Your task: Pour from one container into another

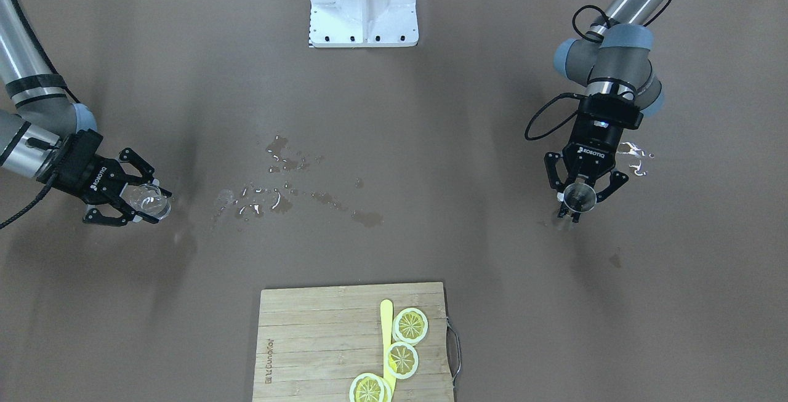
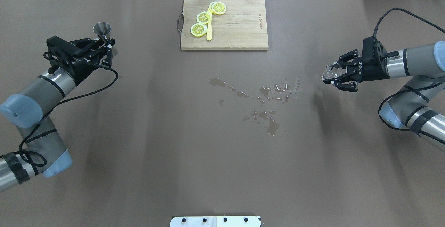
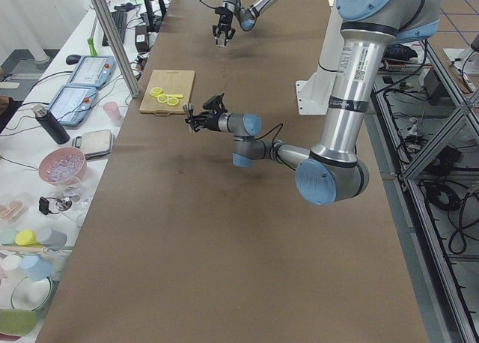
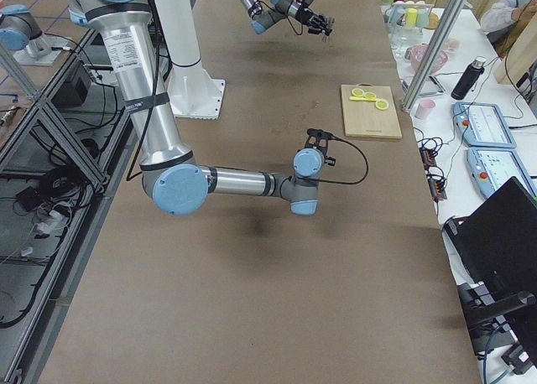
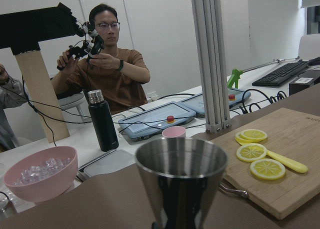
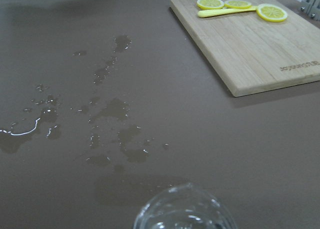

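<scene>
My left gripper (image 2: 107, 43) is shut on a steel jigger (image 2: 102, 30) and holds it upright above the table at the far left. The front view shows that same jigger (image 1: 579, 197) between the fingers of the left gripper (image 1: 577, 200). It fills the bottom of the left wrist view, its open cup (image 5: 181, 174) facing up. At the far right my right gripper (image 2: 329, 76) is shut on a clear glass (image 2: 331, 70), held above the table with the arm nearly level. Only the rim of the glass (image 6: 182, 210) shows in the right wrist view.
Puddles of spilled water (image 2: 267, 98) lie on the brown table between the two arms. A wooden cutting board (image 2: 240, 29) with three lemon slices (image 2: 203, 17) and a yellow stick sits at the far edge. The robot base (image 1: 363, 5) is at the near edge.
</scene>
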